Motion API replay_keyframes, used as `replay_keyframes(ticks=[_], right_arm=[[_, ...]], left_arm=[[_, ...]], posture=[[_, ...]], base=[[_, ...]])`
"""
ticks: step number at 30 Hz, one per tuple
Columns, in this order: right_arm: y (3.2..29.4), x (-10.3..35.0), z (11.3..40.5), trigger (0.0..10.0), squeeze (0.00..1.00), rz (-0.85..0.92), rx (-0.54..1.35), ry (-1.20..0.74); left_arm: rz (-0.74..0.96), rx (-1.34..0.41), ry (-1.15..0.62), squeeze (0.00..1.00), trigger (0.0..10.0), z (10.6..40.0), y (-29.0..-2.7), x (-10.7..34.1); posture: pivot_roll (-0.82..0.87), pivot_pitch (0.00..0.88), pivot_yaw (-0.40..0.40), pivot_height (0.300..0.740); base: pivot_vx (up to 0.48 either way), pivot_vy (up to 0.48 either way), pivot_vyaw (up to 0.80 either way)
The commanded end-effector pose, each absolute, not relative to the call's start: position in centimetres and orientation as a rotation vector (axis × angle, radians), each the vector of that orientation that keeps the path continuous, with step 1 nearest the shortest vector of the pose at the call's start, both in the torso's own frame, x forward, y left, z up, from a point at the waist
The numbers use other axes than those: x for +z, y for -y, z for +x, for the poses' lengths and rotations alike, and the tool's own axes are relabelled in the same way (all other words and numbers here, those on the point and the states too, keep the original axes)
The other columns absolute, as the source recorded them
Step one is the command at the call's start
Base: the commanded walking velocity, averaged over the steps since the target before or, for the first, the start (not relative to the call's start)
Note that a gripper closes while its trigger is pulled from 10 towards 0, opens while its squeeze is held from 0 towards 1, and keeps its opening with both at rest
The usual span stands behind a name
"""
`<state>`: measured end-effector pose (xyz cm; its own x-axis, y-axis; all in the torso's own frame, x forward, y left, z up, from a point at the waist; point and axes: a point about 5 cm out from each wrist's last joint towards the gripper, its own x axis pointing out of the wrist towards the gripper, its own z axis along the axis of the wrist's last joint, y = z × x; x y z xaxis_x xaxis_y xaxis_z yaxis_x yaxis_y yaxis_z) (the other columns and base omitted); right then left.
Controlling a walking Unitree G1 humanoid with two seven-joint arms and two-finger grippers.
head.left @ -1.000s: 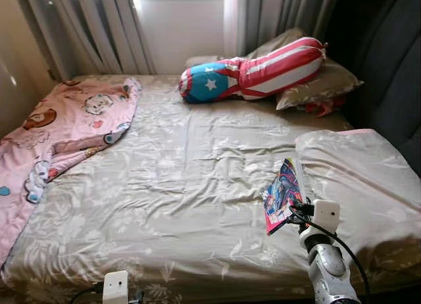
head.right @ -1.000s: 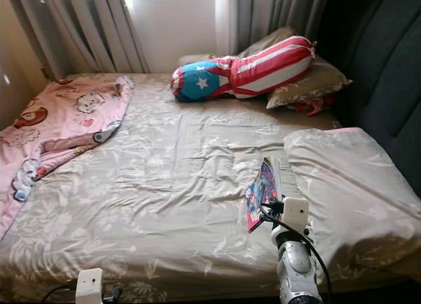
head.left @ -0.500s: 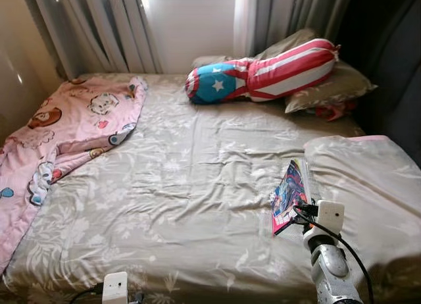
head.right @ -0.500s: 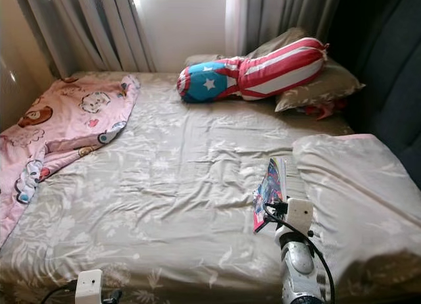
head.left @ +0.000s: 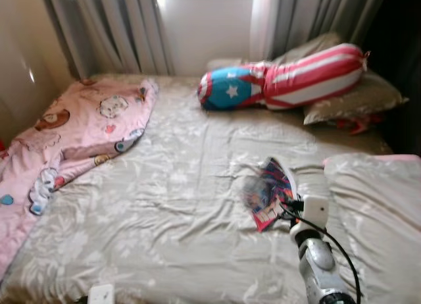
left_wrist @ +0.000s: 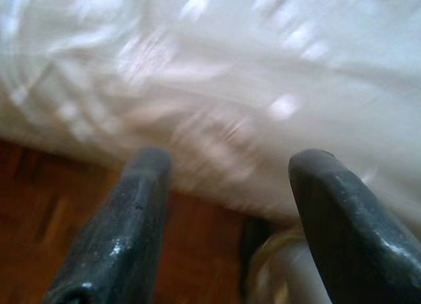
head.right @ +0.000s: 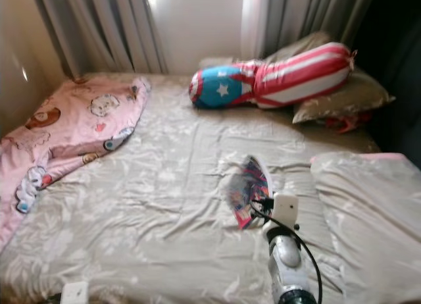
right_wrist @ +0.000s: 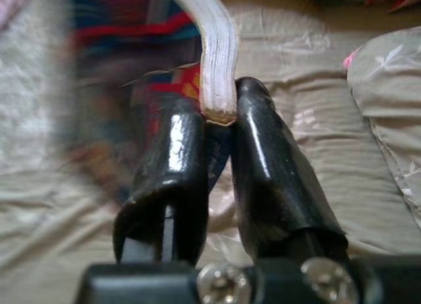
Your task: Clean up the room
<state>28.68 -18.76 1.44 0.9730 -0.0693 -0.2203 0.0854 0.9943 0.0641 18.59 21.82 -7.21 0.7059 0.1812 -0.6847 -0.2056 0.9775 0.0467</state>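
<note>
One item in hand. Left to right: pink cartoon-print blanket (head.left: 72,129) bunched at the bed's left edge; left gripper (left_wrist: 223,212) idles low by the bed's edge, fingers spread. Right gripper (right_wrist: 220,166) pinches the colourful thin comic book (head.left: 268,191) by its spine, held above the beige floral sheet (head.left: 171,205), probably so it can be carried off.

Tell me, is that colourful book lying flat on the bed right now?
No, the right gripper has its fingers clamped on the book, holding it up off the bedsheet.
</note>
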Motion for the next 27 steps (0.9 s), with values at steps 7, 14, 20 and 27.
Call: replay_keyframes(ticks=[7,14,20,27], right_arm=[[19.4,1.4,28.4,10.0,0.0,0.083,-0.116,-0.207],[19.4,1.3,28.2,10.0,0.0,0.087,-0.128,-0.201],[19.4,1.2,28.0,10.0,0.0,0.068,-0.131,-0.211],[19.6,1.1,28.0,10.0,0.0,0.051,-0.127,-0.227]], left_arm=[[-0.029,0.231,-0.687,0.0,10.0,18.7,-22.9,-6.6],[-0.014,0.216,-0.475,0.0,10.0,21.9,-23.1,-4.0],[-0.006,0.221,-0.333,0.0,10.0,23.3,-23.1,-2.2],[-0.01,0.226,-0.213,0.0,10.0,24.3,-22.7,-0.6]], posture=[[-0.07,0.0,0.001,0.729],[-0.07,0.003,0.006,0.729],[-0.07,0.007,0.009,0.729],[-0.07,0.006,0.009,0.689]], base=[[0.0,0.0,0.0],[0.0,0.0,0.0],[0.0,0.0,0.0],[0.0,0.0,0.0]])
